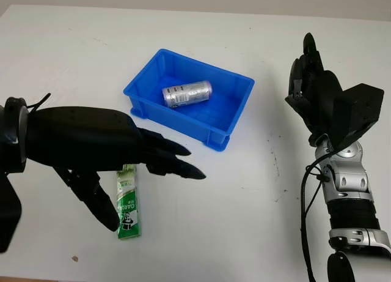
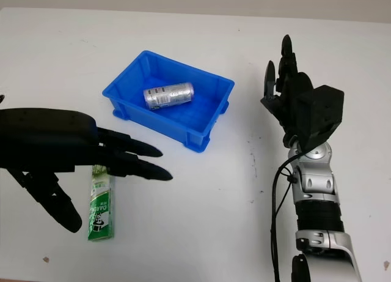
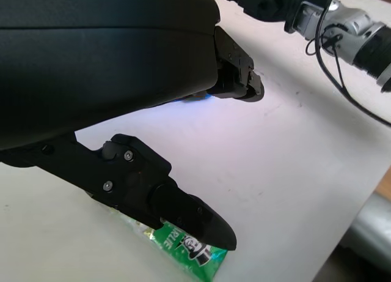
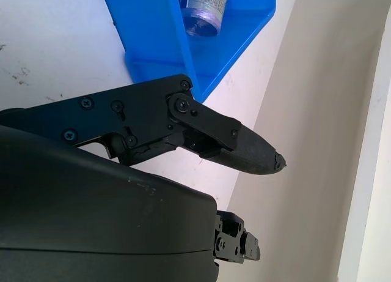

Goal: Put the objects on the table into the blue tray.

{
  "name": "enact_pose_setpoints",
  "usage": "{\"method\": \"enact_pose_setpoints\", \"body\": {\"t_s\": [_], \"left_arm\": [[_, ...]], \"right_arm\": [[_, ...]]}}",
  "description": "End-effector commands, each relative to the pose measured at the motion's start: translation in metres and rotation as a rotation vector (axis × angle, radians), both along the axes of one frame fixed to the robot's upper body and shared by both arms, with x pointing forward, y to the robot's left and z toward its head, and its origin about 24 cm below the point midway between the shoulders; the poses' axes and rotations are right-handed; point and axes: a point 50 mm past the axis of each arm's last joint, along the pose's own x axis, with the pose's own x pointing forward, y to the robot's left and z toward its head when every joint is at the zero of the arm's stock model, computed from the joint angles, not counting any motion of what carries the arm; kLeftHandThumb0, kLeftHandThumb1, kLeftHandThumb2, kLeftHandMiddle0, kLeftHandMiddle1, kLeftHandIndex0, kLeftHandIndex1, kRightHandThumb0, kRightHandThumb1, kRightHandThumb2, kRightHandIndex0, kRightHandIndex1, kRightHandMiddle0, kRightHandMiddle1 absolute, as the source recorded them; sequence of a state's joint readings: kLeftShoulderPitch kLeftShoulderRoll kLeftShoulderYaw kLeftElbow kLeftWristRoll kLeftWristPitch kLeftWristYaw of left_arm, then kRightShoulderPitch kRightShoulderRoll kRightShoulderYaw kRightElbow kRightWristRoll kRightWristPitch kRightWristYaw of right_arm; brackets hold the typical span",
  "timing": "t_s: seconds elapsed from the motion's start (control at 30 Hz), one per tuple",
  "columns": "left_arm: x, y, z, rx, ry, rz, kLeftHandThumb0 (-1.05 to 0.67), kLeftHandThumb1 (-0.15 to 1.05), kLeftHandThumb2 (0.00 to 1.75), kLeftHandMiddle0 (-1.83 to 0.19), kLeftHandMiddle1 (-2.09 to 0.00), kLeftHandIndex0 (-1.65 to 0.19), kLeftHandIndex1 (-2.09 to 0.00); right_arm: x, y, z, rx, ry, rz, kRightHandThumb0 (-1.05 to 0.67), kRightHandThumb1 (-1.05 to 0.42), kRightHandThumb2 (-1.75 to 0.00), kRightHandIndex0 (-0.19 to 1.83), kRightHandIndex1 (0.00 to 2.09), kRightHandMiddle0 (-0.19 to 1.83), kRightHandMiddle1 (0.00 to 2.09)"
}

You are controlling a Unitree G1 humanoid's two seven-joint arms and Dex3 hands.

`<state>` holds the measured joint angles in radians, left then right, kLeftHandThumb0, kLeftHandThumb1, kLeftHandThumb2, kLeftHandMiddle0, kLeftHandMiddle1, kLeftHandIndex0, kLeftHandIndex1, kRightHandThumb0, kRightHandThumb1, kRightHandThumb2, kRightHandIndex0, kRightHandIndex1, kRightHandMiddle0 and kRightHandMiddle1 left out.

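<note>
Green packet (image 1: 128,204) beneath left robot hand (image 1: 104,153), seemingly untouched; hand open, empty | can (image 1: 187,93) in blue tray (image 1: 235,114)

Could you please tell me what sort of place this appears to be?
Probably a robot test bench: a bare white table holds just a blue tray with a can and a green packet.

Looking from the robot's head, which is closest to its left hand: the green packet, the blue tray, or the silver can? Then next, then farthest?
Measured from the left hand, open above the table's left side:
1. Green packet: lying on the table right under the hand.
2. Blue tray: farther back, near the middle.
3. Silver can: lying on its side inside the tray.
</note>
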<state>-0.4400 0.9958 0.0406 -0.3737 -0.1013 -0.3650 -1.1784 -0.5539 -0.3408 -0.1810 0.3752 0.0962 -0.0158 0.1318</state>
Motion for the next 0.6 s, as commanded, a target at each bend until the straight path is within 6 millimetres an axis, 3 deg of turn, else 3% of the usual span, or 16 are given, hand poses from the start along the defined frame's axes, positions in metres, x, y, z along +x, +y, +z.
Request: {"method": "enact_pose_setpoints", "body": {"t_s": [0.0, 0.13, 0.4, 0.57], "left_arm": [[-0.003, 0.001, -0.001, 0.025, -0.038, -0.005, -0.16, 0.91, 0.09, -0.28, -0.07, -0.33, -0.09], [-0.003, 0.0, -0.009, 0.044, -0.098, -0.036, -0.06, 0.95, 0.08, -0.3, -0.07, -0.36, -0.09], [0.004, -0.002, -0.031, 0.121, -0.257, -0.067, -0.14, 0.93, 0.06, -0.42, -0.07, -0.46, -0.09], [0.005, -0.001, -0.042, 0.155, -0.27, -0.085, -0.14, 0.94, 0.06, -0.44, -0.07, -0.47, -0.09]], "right_arm": [[0.001, -0.001, 0.006, -0.002, -0.029, -0.001, -0.61, -1.05, -0.82, -0.19, 0.0, -0.19, 0.0], [0.001, -0.001, 0.006, 0.006, -0.025, 0.002, -0.62, -1.05, -0.82, -0.19, 0.0, -0.19, 0.0], [0.0, -0.004, 0.006, 0.013, -0.012, -0.002, -0.62, -1.05, -0.81, -0.19, 0.0, -0.19, 0.0], [0.0, -0.003, 0.007, 0.011, -0.013, 0.005, -0.62, -1.05, -0.81, -0.19, 0.0, -0.19, 0.0]]}}
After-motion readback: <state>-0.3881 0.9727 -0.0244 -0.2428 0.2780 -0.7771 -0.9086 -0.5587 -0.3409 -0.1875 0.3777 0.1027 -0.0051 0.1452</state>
